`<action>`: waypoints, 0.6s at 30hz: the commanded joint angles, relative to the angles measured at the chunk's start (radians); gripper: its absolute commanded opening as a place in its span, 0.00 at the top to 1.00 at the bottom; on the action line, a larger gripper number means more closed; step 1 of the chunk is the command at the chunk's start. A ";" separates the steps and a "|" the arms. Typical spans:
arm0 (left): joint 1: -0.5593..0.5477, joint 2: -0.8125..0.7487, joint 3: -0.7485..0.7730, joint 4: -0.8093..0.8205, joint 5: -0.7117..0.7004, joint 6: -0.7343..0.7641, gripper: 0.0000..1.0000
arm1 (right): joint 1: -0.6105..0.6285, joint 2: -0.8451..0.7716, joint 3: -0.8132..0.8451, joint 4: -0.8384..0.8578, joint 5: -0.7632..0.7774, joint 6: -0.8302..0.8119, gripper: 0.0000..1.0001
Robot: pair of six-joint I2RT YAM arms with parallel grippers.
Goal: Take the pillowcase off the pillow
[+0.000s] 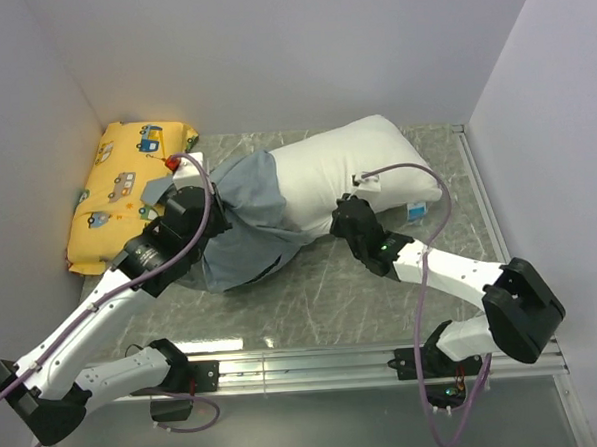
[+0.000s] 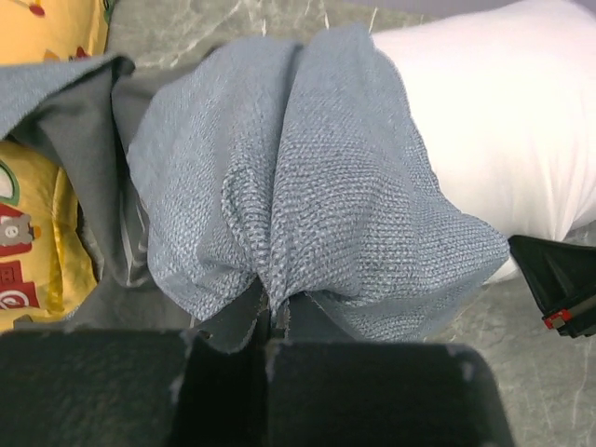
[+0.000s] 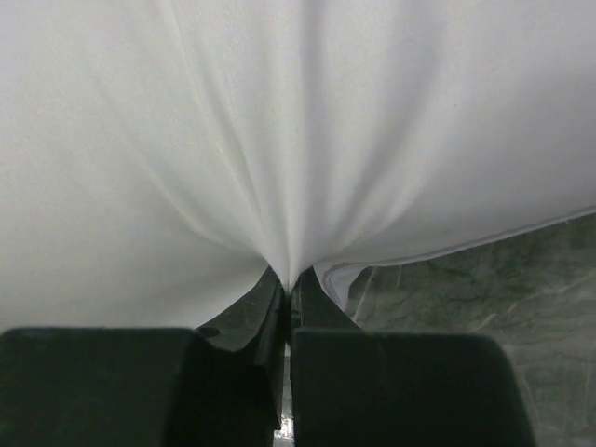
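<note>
Fingers (image 2: pixel 140 391) tight on pillowcase (image 2: pixel 317 186), pillow (image 3: pixel 279 121)

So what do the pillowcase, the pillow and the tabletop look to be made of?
The pillowcase: coarse woven cloth, matte blue-grey on this side; the weave grain is plainly visible. The pillow: fine, smooth white fabric, perhaps cotton or polyester, gathering into soft pleats where pinched. The tabletop: hard grey-green marble-look surface with pale veins; stone or printed laminate, cannot tell.

Robot lab cell: plain white panel walls (image 1: pixel 270 55) enclose a grey marbled tabletop (image 1: pixel 332 292), silver aluminium rail (image 1: pixel 306 368) at frame bottom
</note>
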 commanded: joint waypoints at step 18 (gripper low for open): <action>0.211 0.468 0.555 0.033 0.169 0.134 0.99 | -0.071 -0.023 0.551 -0.572 -0.125 -0.111 1.00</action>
